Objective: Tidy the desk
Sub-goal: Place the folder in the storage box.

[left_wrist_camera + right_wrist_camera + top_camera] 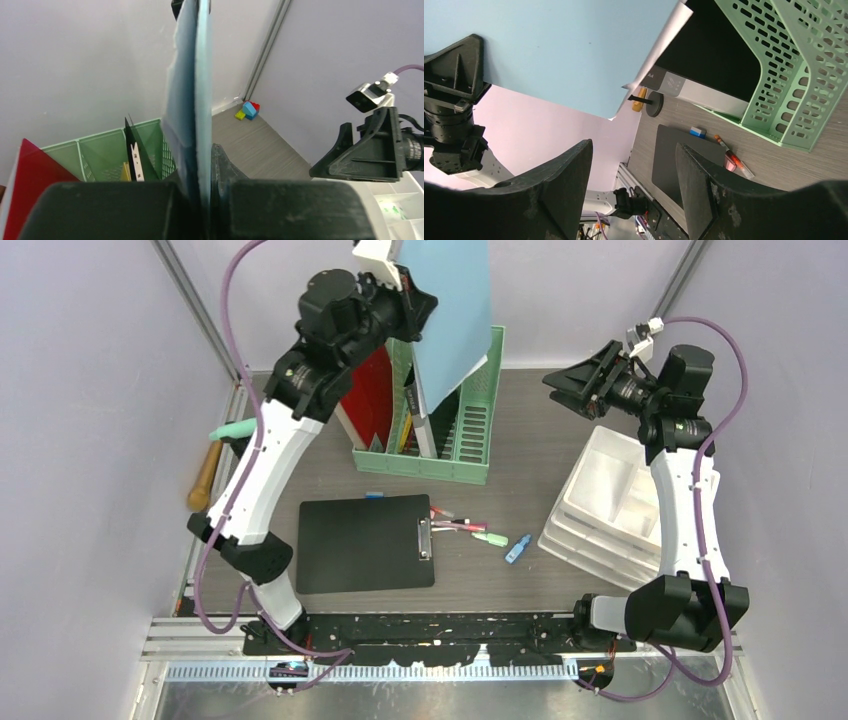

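My left gripper [405, 302] is shut on a light blue folder [450, 310], held upright above the mint-green file rack [470, 435] at the back of the desk [540, 430]. In the left wrist view the folder [192, 100] stands edge-on between the pads of that gripper [204, 170], with the rack [100, 155] below and to the left. My right gripper [572, 385] hangs open and empty in the air above the desk's right side, facing the folder. Nothing lies between its fingers [634, 145].
The rack holds a red folder [370, 400] and a black binder [709, 55]. A black clipboard [365, 543], pens [455, 525], a green highlighter [490, 538] and a small blue item [517, 549] lie on the desk. A white drawer unit [610, 510] stands on the right. Two handled tools [205, 475] lie at the left edge.
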Available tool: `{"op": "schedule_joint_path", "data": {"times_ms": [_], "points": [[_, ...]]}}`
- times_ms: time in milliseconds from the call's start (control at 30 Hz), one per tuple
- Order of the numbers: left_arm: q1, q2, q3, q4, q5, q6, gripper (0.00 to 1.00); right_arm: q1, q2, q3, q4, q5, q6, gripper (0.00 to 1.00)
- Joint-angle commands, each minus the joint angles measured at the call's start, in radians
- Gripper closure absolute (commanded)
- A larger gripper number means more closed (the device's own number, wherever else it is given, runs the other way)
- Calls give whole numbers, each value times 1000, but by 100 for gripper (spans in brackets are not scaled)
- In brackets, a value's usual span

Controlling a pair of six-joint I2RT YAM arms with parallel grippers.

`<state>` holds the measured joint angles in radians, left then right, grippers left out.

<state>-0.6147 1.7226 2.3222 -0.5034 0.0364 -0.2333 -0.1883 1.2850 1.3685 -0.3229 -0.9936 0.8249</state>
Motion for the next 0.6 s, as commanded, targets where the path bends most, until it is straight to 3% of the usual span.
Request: {"op": "schedule_joint_path", "data": {"times_ms": [0, 567], "points": [[-32, 30, 60, 109, -107, -16, 100, -15, -46, -8, 13, 8, -22, 32], [-85, 210, 88, 178, -261, 3, 100, -22, -47, -17, 17, -3, -14, 32]]}}
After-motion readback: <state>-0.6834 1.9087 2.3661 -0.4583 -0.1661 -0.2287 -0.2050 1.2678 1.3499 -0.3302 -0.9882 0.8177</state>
